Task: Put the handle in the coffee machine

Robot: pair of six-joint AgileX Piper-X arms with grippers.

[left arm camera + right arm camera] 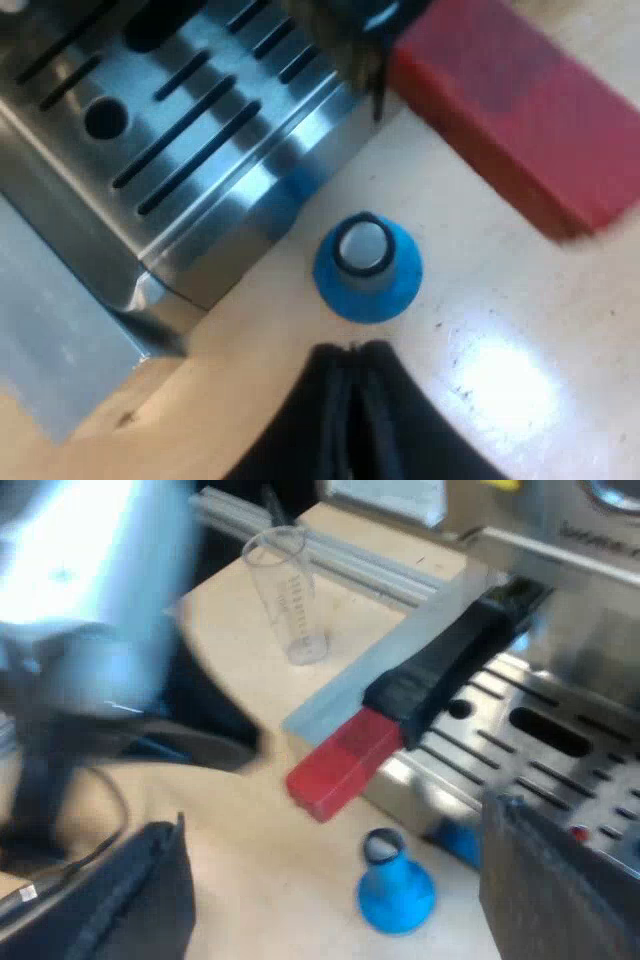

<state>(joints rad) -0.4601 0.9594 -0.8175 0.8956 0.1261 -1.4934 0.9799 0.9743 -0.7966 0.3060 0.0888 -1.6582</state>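
The two black fingers of our left gripper are pressed together, a thin seam between them and nothing held. The gripper hovers over the pale wooden table just off a corner of the espresso machine. Between those fingertips and the machine's slotted metal drip tray the blue tamper stands upright on the table. It is near the tray's edge but apart from it, and we see its blue reflected in the tray's polished side.

Our right gripper faces the machine's front from out over the table, its fingers spread wide and gripping nothing.

The holder, the thing our task concerns, is at the machine. Its dark handle reaches out from under the machine's front and slants across the drip tray. Its red end juts past the tray's edge, above the table and apart from both grippers. The holder's metal head is hidden under the machine's front, so we cannot tell whether it is locked in place. The tamper stands near that red end, lower than it, both just off the tray's edge.

A thick grey bar runs along the machine's side. A clear measuring glass with printed marks stands upright on the table beyond it, well apart from the machine.
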